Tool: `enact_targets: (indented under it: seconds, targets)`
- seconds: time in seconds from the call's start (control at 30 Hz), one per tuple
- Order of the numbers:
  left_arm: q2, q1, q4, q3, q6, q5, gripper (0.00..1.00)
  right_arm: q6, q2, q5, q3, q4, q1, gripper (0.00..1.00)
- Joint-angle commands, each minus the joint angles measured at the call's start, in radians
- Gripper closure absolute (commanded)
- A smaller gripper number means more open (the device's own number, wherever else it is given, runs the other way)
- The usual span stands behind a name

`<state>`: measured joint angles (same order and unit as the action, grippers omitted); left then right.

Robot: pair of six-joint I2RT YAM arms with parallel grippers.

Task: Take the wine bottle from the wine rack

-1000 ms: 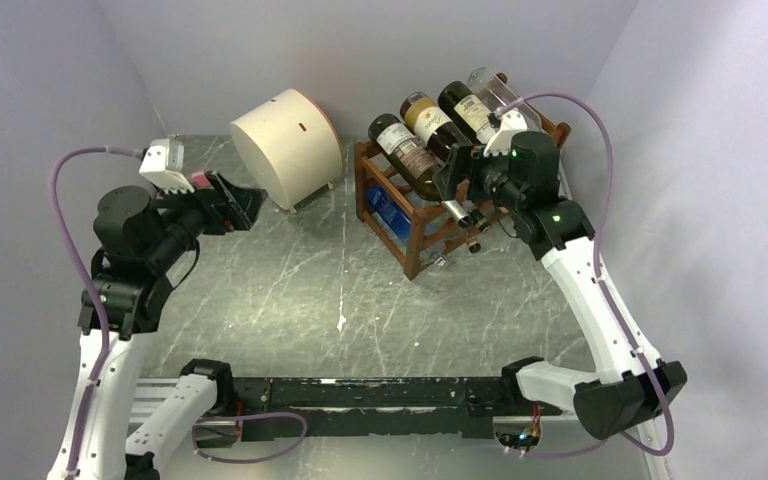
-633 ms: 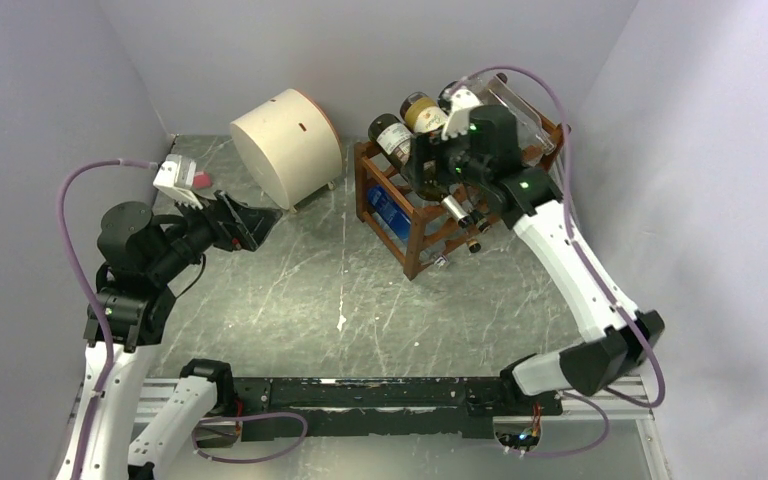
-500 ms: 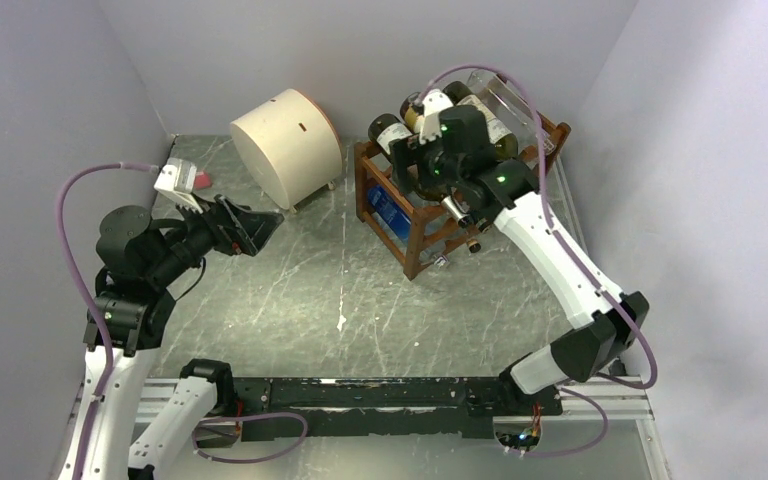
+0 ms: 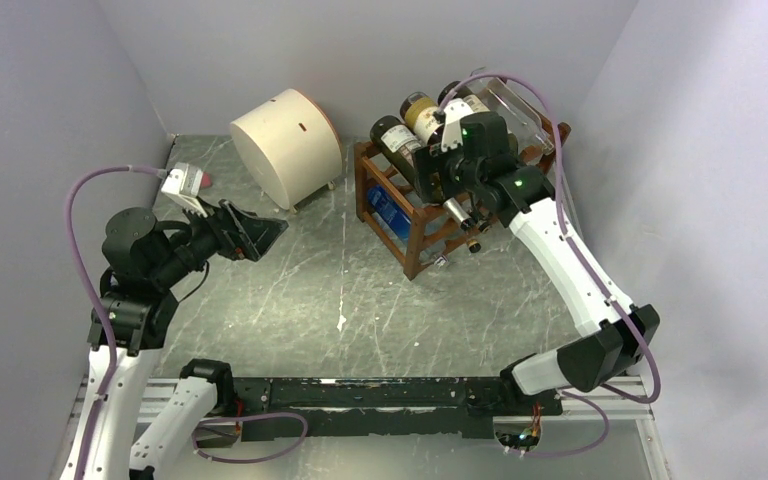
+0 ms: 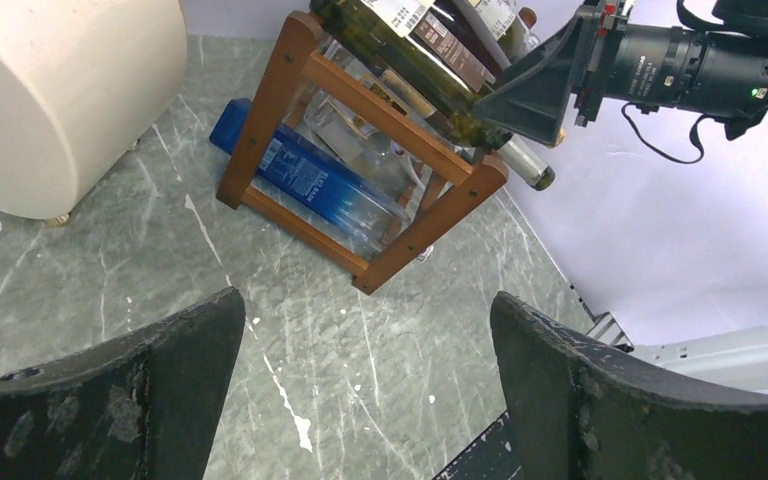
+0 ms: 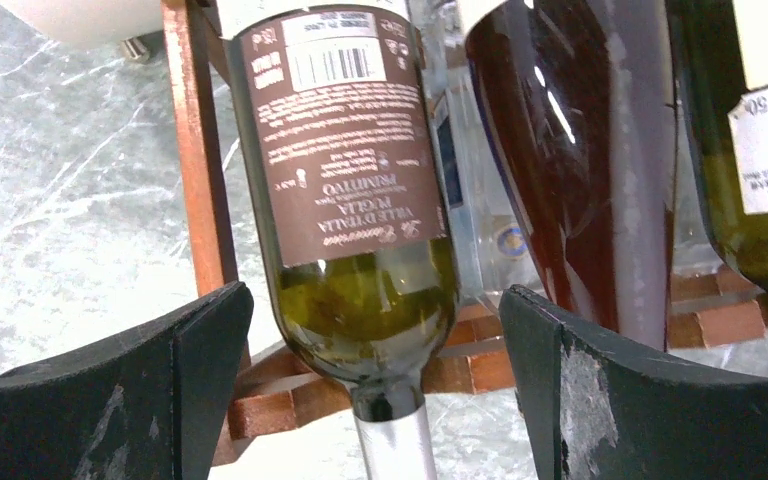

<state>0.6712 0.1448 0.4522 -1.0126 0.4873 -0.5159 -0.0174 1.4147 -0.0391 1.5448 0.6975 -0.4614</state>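
Right hand [image 6: 372,300] spread wide over wine bottle [image 6: 345,150].

The wine rack [image 4: 413,245] stands at the far right of the marbled grey worktop [image 4: 360,300]. Several bottles lie side by side on its top tier, necks toward the arms, and a blue bottle [image 4: 385,208] lies in a lower tier. The right pincer [image 4: 428,178] hangs over the rack's near side, at the neck end of the leftmost wine bottle [image 4: 394,138]; how its jaws stand is hard to make out here. The left pincer [image 4: 265,236] hovers above bare worktop, jaws spread, pointing toward the rack. A cream drum [image 4: 285,147] sits at the back, left of the rack.
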Motion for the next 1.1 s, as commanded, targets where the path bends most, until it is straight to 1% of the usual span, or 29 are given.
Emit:
enact_targets:
  seconds: [0.0, 0.2, 0.3, 0.37, 0.6, 0.73, 0.8, 0.93, 1.07]
  targets:
    - [-0.005, -0.011, -0.02, -0.018, 0.016, -0.037, 0.04, -0.049, 0.04, 0.04, 0.051, -0.009, -0.005, 0.0]
    - [-0.014, -0.011, -0.013, -0.014, 0.015, -0.027, 0.04, -0.099, 0.095, 0.098, 0.095, -0.006, -0.009, 0.0]
    - [-0.005, -0.011, -0.002, -0.022, 0.008, -0.031, 0.04, -0.121, 0.139, 0.057, 0.124, 0.035, -0.026, 0.02]
    - [0.0, -0.011, 0.002, -0.027, 0.004, -0.029, 0.04, -0.131, 0.16, 0.056, 0.136, 0.049, -0.026, 0.02]
    - [0.021, -0.011, 0.021, -0.033, 0.002, -0.004, 0.04, -0.14, 0.183, 0.054, 0.128, 0.017, -0.026, 0.01]
    - [0.021, -0.011, 0.02, -0.026, 0.003, 0.002, 0.04, -0.154, 0.215, 0.035, 0.154, 0.039, -0.026, 0.0]
    - [0.019, -0.011, 0.019, -0.022, 0.006, 0.014, 0.04, -0.149, 0.231, 0.025, 0.176, 0.056, -0.026, 0.02]
    - [0.025, -0.011, 0.028, -0.022, 0.0, 0.02, 0.04, -0.135, 0.22, 0.021, 0.177, 0.037, -0.026, 0.04]
    - [0.024, -0.011, 0.036, -0.023, -0.009, 0.029, 0.04, -0.139, 0.22, 0.025, 0.164, 0.024, -0.026, 0.04]
